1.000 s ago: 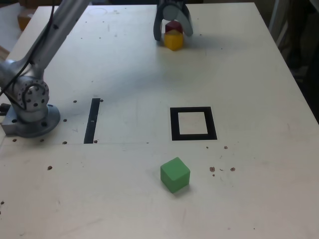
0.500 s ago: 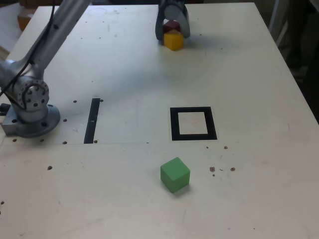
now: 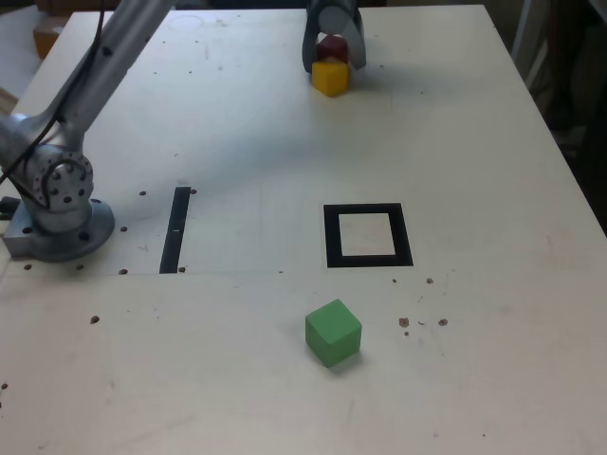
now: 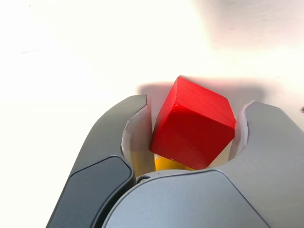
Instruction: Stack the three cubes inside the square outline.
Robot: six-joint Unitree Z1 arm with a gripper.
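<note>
At the table's far edge in the exterior view, my gripper reaches down around the red cube. The yellow cube sits right against the red one, on its near side. In the wrist view the red cube sits tilted between my gripper's jaws, both inner pads against its corners, with a strip of the yellow cube showing behind it. The green cube lies alone at the near middle of the table. The square outline lies between them with nothing inside.
The arm's grey base stands at the exterior view's left, its link stretching up across the table. A thin black strip lies beside the base. Small dark specks dot the pale tabletop. Dark furniture stands past the right edge.
The jaws have drawn in from wide apart to tight against the red cube. The cubes have not shifted.
</note>
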